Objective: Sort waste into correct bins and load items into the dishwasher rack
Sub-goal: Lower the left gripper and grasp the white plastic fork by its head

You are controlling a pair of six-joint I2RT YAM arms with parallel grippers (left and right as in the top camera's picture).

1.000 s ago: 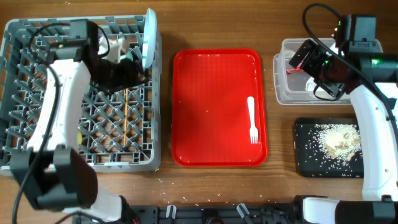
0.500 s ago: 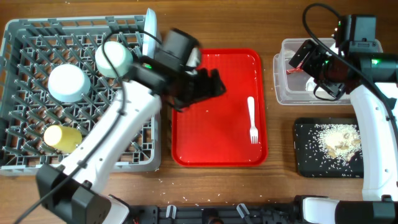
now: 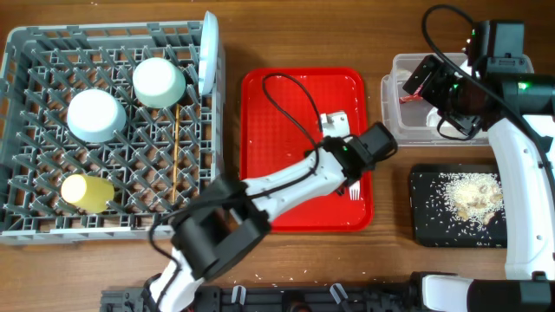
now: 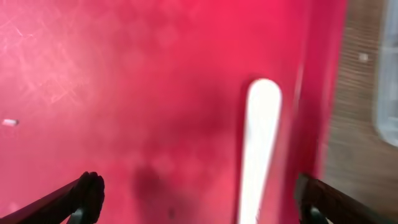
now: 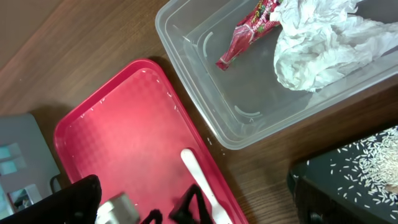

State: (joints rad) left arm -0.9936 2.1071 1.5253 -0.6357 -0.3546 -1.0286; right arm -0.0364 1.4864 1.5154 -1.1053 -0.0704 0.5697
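Swinging away from the rack side, the left arm now stretches across the red serving tray [image 3: 286, 191] to its right half; half a second ago it was at the tray's left edge. The left claw [image 4: 199, 198] is spread wide above the tray, with the white plastic fork [image 4: 258, 149] between its fingers, nearer the right one. The wrist view is blurred, but no contact shows. The fork lies flat near the tray's right rim, its tines showing past the arm in the overhead view.

The right claw [image 3: 418, 82] has not shifted. It hangs released over the clear tub [image 5: 205, 87], which holds the red snack wrapper [image 5: 249, 31] and the crumpled napkin [image 5: 317, 43]. Rice scraps [image 3: 468, 195] lie heaped on the black tray [image 3: 429, 225], next to the tub on the desk [image 3: 390, 269].

In the dishwasher rack [image 3: 17, 130] sit the whitish bowl [image 3: 94, 115], light green bowl [image 3: 159, 82], yellow cup [image 3: 85, 191] and chopsticks [image 3: 176, 156]. The pale blue plate [image 3: 206, 52] stands upright at the rack's right wall.
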